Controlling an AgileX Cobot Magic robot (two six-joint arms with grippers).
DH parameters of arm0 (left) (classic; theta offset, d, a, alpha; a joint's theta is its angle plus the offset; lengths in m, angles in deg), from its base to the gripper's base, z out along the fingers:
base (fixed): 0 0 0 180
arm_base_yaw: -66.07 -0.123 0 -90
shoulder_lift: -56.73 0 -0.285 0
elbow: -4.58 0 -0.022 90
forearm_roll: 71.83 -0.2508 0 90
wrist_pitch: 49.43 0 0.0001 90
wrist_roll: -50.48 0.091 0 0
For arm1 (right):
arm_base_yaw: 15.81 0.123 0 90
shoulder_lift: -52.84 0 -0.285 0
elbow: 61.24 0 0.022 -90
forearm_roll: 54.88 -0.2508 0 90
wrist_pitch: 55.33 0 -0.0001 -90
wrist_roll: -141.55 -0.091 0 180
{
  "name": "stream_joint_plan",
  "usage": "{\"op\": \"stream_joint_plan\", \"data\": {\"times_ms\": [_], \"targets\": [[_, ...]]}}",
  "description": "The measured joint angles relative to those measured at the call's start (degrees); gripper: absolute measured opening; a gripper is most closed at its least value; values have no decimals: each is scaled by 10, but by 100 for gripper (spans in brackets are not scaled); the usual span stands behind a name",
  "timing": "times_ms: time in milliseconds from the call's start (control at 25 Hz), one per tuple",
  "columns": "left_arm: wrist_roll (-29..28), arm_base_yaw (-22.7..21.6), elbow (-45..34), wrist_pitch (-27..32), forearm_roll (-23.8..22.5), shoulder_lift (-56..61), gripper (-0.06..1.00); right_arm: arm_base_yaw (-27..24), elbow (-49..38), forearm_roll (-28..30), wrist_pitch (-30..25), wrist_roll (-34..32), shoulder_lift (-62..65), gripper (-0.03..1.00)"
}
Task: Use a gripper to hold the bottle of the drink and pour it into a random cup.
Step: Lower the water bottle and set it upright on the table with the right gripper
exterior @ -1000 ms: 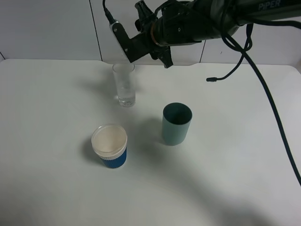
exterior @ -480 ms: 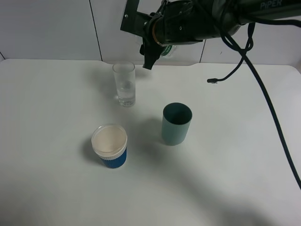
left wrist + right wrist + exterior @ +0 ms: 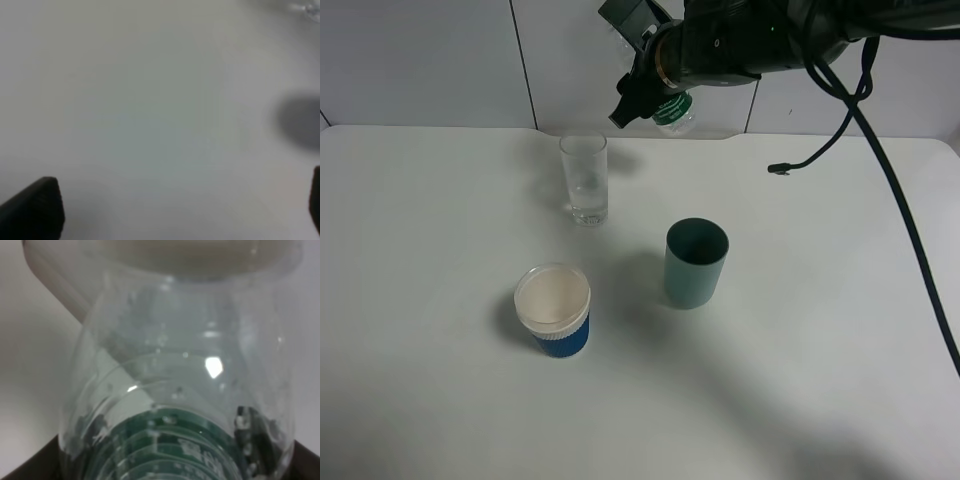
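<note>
My right gripper (image 3: 655, 85) hangs high over the table's back edge, up and to the right of the clear glass cup (image 3: 584, 180). It is shut on the bottle of the drink (image 3: 672, 108), of which the green label and clear bottom end show below the jaws. In the right wrist view the clear bottle (image 3: 185, 390) with its green label fills the frame between the dark fingertips (image 3: 30, 467). The glass stands upright on the table, apart from the gripper. My left gripper (image 3: 175, 210) is open over bare white table and does not show in the exterior view.
A teal opaque cup (image 3: 696, 262) stands in the middle of the white table (image 3: 440, 250). A blue ribbed cup with a white rim (image 3: 553, 310) stands nearer the front, to its left. Black cables (image 3: 890, 190) hang from the right arm, one loose end at the table's back right.
The right wrist has rotated and shifted right, away from above the glass. The bottle's green label now shows below the jaws. The cups have not moved.
</note>
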Motion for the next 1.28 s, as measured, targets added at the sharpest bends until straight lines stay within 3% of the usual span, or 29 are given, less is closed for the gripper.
{"op": "stream_joint_plan", "data": {"times_ms": [400,800,1120,1280], "targets": [[0,0,0,0,0,0,99,-6,0,-94,15,11,0,56],[0,0,0,0,0,0,99,-36,0,-302,31,197,0,56],[0,0,0,0,0,0,99,-46,0,-522,44,481,1,56],[0,0,0,0,0,0,99,-50,0,-569,60,512,14,56]]}}
